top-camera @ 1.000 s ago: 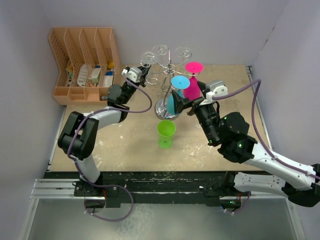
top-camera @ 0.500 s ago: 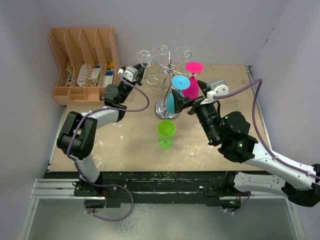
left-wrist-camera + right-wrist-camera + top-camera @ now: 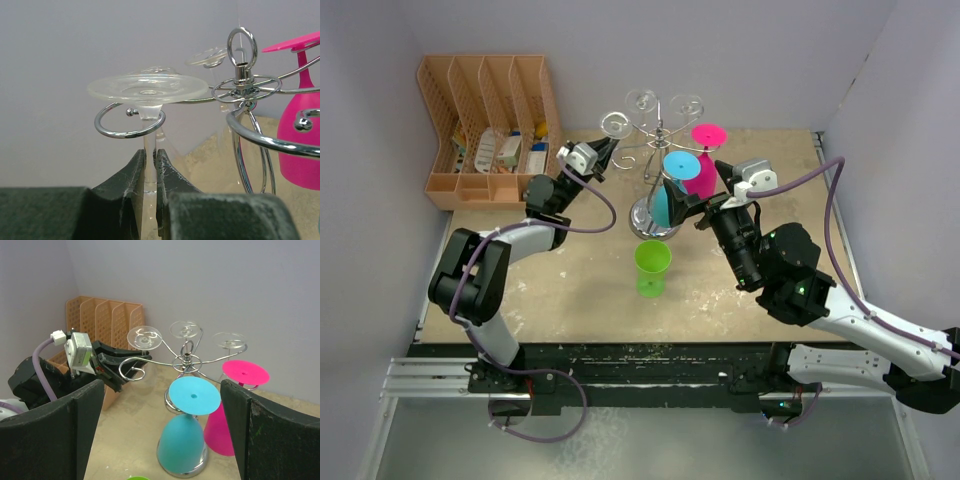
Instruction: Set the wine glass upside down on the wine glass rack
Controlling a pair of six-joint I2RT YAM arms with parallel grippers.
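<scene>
The wine glass (image 3: 147, 89) is clear and thin-walled. It hangs upside down at the left side of the wine glass rack (image 3: 660, 135). Its flat round foot lies across the top of one curled arm, and its slim stem drops through the open curl. The left gripper (image 3: 149, 160) has its dark, scuffed fingers pressed together on that stem just below the curl.

The rack is bright chrome wire with a central post topped by a ring, spiral-ended arms and a round mirror-like base. It stands near the middle of the table's far edge.

A glossy blue glass (image 3: 670, 185) and a pink glass (image 3: 705, 160) hang upside down on its near and right arms. Two more clear feet sit on the far arms.

The right gripper (image 3: 698, 195) is just beside the blue and pink glasses, its broad fingers spread wide and holding nothing.

A translucent green cup (image 3: 652, 268) stands near the middle of the table (image 3: 570, 270). An orange slotted file organiser (image 3: 490, 120) fills the far left corner.

Compared with half a second ago, the left gripper and the glass foot sit slightly nearer and closer to the post. The right arm, the cup and the coloured glasses have not moved.
</scene>
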